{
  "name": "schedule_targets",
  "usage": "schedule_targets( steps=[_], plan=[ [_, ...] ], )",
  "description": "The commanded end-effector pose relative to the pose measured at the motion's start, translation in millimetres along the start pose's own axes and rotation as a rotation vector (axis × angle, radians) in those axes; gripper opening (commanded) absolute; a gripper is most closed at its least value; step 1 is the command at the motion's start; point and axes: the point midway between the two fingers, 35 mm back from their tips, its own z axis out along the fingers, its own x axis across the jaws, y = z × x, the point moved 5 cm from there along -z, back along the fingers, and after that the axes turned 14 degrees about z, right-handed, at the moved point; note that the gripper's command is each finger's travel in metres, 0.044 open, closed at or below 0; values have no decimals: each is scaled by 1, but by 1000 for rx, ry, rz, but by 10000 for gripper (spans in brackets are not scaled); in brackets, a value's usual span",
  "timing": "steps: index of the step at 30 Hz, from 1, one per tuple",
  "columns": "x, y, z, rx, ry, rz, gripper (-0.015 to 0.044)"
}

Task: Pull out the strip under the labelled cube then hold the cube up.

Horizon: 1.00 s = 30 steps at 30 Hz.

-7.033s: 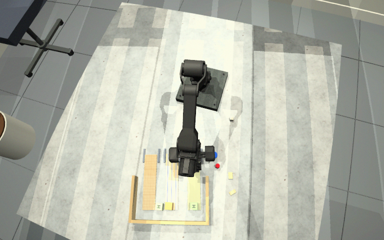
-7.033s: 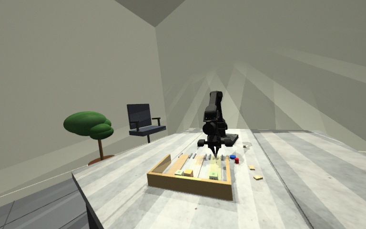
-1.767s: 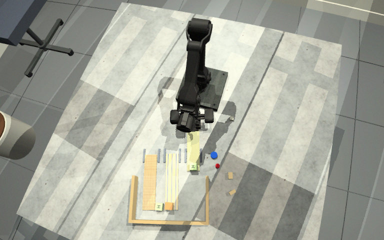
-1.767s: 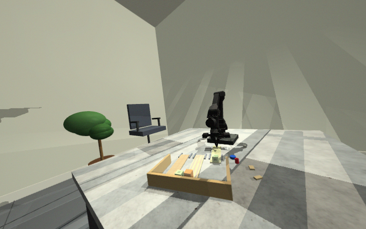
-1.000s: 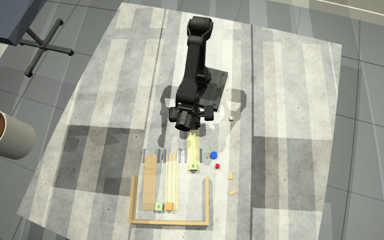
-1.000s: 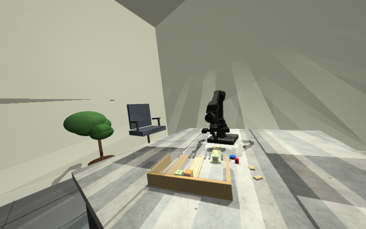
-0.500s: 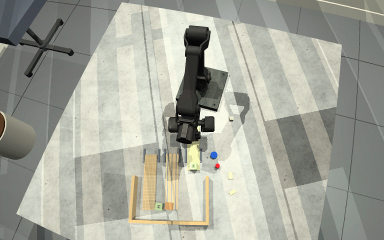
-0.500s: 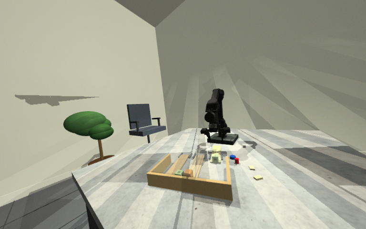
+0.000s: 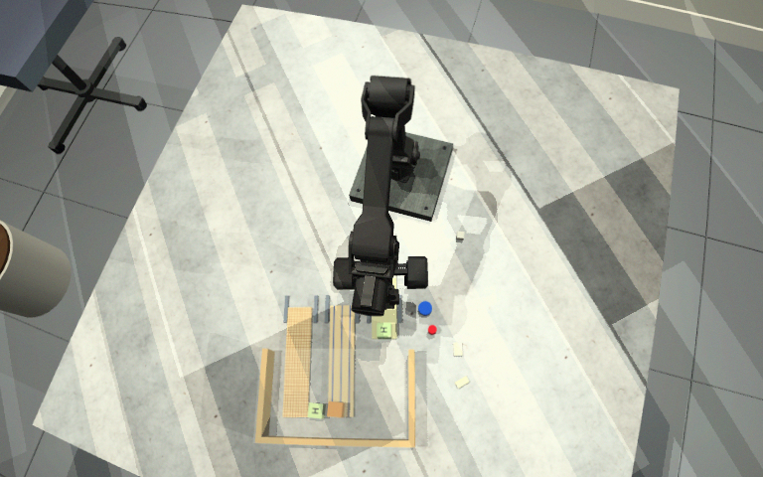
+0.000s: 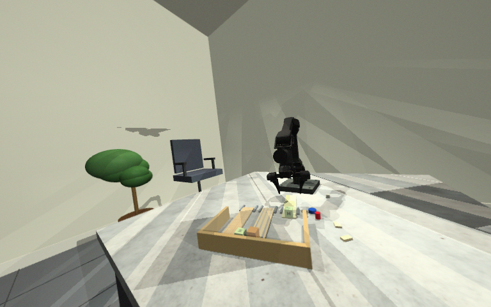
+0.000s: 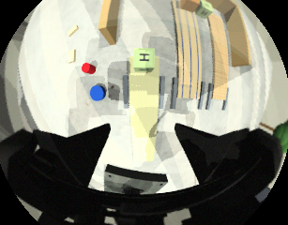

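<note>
A pale yellow strip point(image 9: 383, 318) point(image 10: 290, 201) point(image 11: 144, 98) lies between two grey guide bars, outside the wooden frame. A green cube marked H point(image 9: 383, 329) point(image 10: 288, 212) point(image 11: 144, 58) sits on its end nearest the frame. A second green H cube point(image 9: 315, 409) point(image 10: 240, 231) point(image 11: 204, 8) is at the right edge of the woven strip point(image 9: 297, 360) point(image 11: 219, 56) in the top view; its exact support is unclear. An orange cube point(image 9: 335, 408) point(image 10: 252, 231) is on the striped strip point(image 9: 341, 354) point(image 11: 185, 61). My gripper point(image 10: 289, 192) point(image 11: 143, 127) is open and empty above the yellow strip's near part, short of its cube.
The U-shaped wooden frame point(image 9: 335, 441) point(image 10: 252, 250) surrounds the far ends of the woven and striped strips. A blue disc point(image 9: 424, 307) point(image 10: 312, 210) point(image 11: 98, 93) and a red cylinder point(image 9: 431, 329) point(image 10: 317, 215) point(image 11: 88, 68) stand beside the yellow strip. Small pale blocks point(image 9: 458, 349) point(image 9: 462, 382) lie farther out.
</note>
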Motion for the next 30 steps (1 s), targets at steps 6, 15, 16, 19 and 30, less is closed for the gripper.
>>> schedule_targets(
  steps=[6,15,16,19,30],
  plan=[
    [9,34,-3,6,-4,6,440],
    [17,68,-7,3,-4,6,440],
    [17,72,-7,3,-4,6,440],
    [20,83,-7,2,-4,6,440],
    [22,92,5,1,-3,6,250]
  ],
)
